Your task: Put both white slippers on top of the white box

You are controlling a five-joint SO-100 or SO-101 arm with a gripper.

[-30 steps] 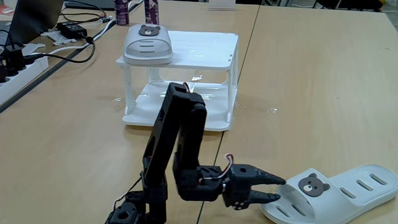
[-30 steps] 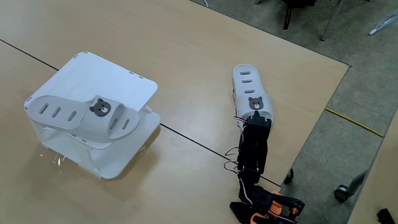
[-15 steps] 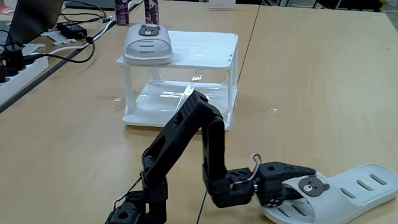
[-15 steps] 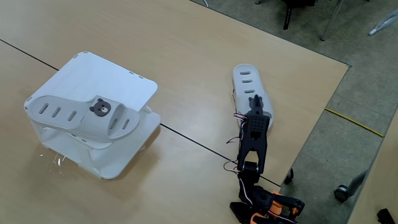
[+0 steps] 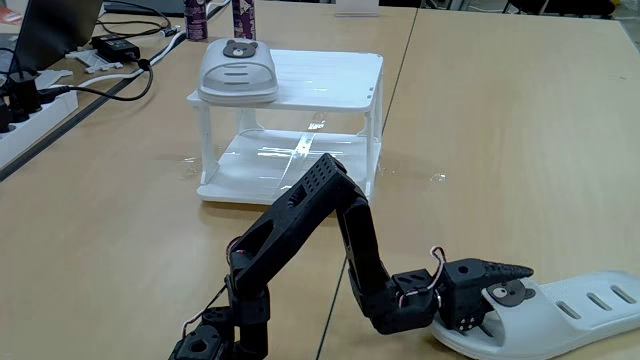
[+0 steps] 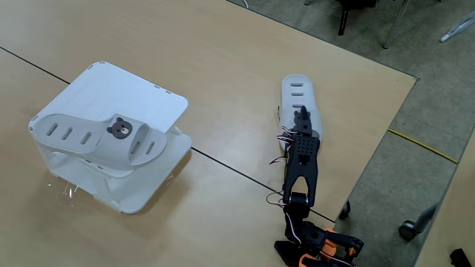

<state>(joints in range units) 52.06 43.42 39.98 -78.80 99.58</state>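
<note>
The black pincer (image 5: pixel 497 292) has slid its fingers over the second off-white rubber slipper's (image 5: pixel 570 310) strap at 3 o'clock, closing, so lifting to the white plastic rack (image 5: pixel 330 80) comes next.

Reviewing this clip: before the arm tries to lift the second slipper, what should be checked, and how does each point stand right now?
1. First slipper rests on the white box top: ok.
2. Free space on the box top beside it for another slipper: ok.
3. Gripper reaches the second slipper at its strap: ok.
4. Jaws firmly closed on the strap: cannot tell.
5. Second slipper lifted off the table: not ok, it lies flat.
6. Path from slipper to box free of obstacles: ok.
</note>
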